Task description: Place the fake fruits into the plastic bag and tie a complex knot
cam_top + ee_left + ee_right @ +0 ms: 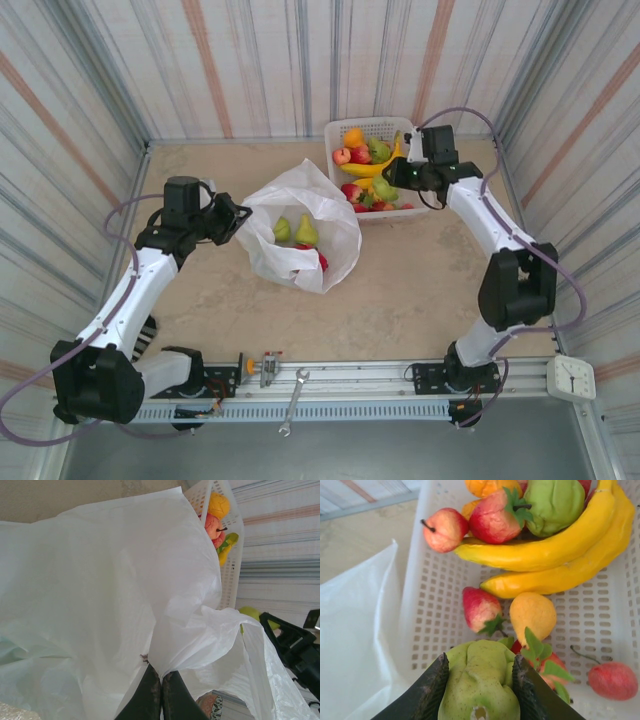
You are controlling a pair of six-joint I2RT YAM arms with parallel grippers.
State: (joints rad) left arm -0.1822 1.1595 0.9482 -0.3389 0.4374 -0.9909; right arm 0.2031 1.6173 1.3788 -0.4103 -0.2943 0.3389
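Note:
The white plastic bag [300,235] lies open in the middle of the table, with two green pears [295,230] and a red fruit [320,262] inside. My left gripper [232,218] is at the bag's left rim, shut on a fold of the plastic bag [185,630], the closed fingertips [161,675] pinching it. My right gripper [395,178] hovers over the near left part of the white basket [375,125], shut on a green pear [480,680] held between both fingers. Below it lie yellow bananas [560,550], red apples [481,609], a yellow pear [532,612] and more fruits.
The basket wall [427,605] stands right next to the bag's edge [360,630]. Striped walls enclose the table on three sides. A wrench [293,400] lies on the front rail, and a small clock [572,378] sits at the front right.

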